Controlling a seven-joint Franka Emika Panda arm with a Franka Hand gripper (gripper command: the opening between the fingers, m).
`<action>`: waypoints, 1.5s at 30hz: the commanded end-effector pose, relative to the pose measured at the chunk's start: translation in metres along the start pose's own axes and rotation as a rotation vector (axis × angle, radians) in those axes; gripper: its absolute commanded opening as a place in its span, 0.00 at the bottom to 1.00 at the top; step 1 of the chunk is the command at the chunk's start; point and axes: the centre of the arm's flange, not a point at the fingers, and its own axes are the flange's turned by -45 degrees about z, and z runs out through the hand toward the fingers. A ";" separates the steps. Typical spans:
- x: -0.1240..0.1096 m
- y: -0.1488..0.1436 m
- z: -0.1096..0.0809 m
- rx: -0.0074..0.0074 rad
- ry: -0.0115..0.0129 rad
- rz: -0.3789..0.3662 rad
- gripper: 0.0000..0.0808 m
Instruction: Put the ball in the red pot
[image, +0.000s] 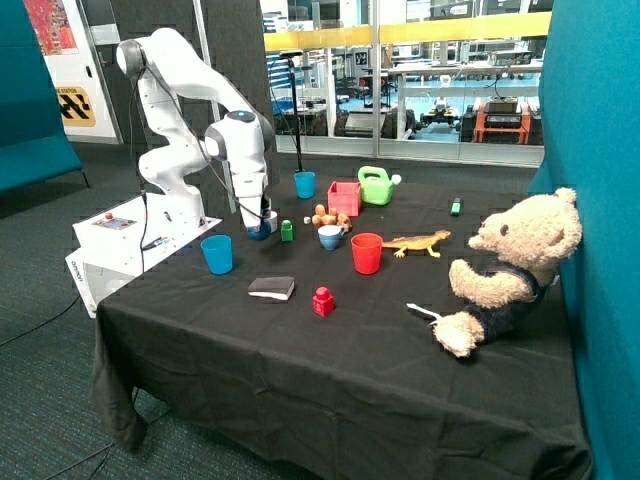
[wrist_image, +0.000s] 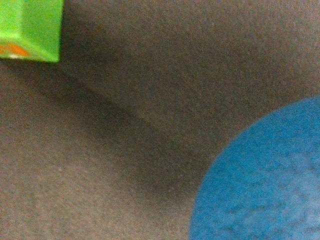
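The white robot arm reaches down to the black-clothed counter (image: 330, 360), its pincer (image: 262, 228) lowered right at the small dark blue ball (image: 259, 233). Whether the pincer grips the ball or only stands around it cannot be told from either view. In the wrist view the ball (wrist_image: 260, 180) fills one corner, with a small green block (wrist_image: 31, 27) near it on the cloth; in the outside view that green block (image: 287, 231) stands just beside the ball at its 3 o'clock. The square red pot (image: 344, 198) sits well apart from the ball, toward its 2 o'clock, beside a green toy watering can (image: 376, 185). A round red plastic cup (image: 366, 252) stands at the pot's 6 o'clock. A tan teddy bear (image: 510, 270) sits at the counter's 3 o'clock edge.
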 end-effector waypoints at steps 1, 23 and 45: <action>0.016 -0.006 -0.023 -0.0004 -0.0021 -0.022 0.00; 0.041 -0.037 -0.064 -0.0003 -0.0021 -0.080 0.00; 0.082 -0.102 -0.095 -0.0003 -0.0021 -0.163 0.00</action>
